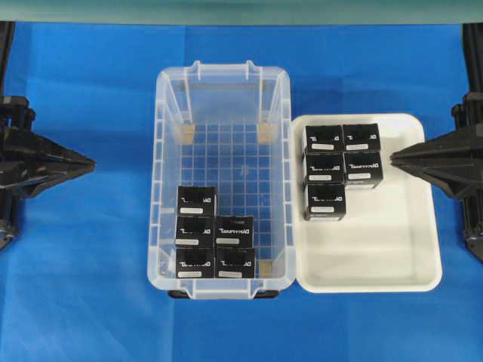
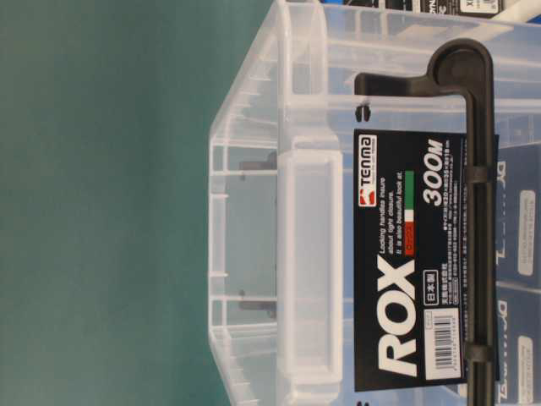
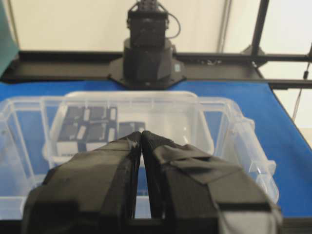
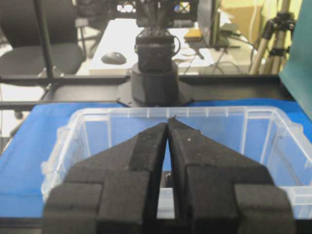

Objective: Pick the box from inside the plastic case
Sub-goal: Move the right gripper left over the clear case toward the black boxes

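The clear plastic case [image 1: 167, 188] stands mid-table on the blue cloth. Several small black boxes with white lettering sit in its near part; one is the box [image 1: 196, 200] at the top of that group. The case also shows in the left wrist view [image 3: 224, 122], with boxes [image 3: 87, 127] seen through it, and in the right wrist view [image 4: 92, 122]. My left gripper [image 1: 92, 161] is shut and empty, left of the case; in its wrist view the tips [image 3: 142, 134] meet. My right gripper [image 1: 392, 158] is shut and empty, high over the right part of the tray; its tips [image 4: 168, 125] meet.
A shallow white tray [image 1: 392, 256] lies right of the case with several identical black boxes [image 1: 324, 170] in its far-left part. The table-level view shows the case's end wall with a black ROX label [image 2: 406, 271] and a black latch handle [image 2: 478, 211].
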Controlling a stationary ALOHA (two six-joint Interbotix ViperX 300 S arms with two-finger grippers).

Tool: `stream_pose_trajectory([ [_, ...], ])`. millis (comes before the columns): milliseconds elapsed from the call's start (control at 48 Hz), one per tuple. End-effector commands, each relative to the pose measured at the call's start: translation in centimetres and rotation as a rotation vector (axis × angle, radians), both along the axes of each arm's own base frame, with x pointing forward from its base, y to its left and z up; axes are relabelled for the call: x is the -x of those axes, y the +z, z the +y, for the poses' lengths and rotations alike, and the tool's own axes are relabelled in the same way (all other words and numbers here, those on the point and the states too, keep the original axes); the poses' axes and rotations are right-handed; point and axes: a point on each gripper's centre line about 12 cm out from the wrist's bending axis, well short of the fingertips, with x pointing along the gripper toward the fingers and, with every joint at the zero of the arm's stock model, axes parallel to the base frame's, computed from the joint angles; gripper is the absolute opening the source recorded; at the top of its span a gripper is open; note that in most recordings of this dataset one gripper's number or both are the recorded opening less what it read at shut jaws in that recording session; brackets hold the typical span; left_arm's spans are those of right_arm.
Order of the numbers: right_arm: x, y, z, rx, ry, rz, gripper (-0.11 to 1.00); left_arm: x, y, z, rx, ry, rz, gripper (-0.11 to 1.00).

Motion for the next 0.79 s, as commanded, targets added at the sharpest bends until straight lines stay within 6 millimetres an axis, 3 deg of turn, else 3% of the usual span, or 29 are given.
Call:
stream_pose_trajectory([
  [0,-0.3,0.8,-0.1,-0.021,-0.006,-0.012,0.14,-0.2,0.9,0.4,-0.014,0.018,0.000,0.14],
  [62,-0.6,0.9,-0.3,-0.066,-0.016,0.032,0.13,-0.3,1.1,0.4,-0.018,0.019,0.025,0.09],
  [167,-1.3,2.4,-0.7,-0.116,-0.030,0.124,0.02,-0.6,1.4,0.4,-0.021,0.018,0.078,-0.03],
  [333,-3.0,5.0,-1.4,-0.135,-0.057,0.273,0.00,-0.5,1.4,0.4,-0.022,0.022,0.166,-0.06],
  [646,-9.2,5.8,-1.3,-0.191,-0.045,0.632,0.00,-0.1,1.3,0.4,-0.012,0.019,0.236,-0.06],
  [771,-12.3,5.2,-1.3,-0.203,-0.038,0.801,0.00,-0.1,1.5,0.4,-0.012,0.022,0.238,-0.06],
])
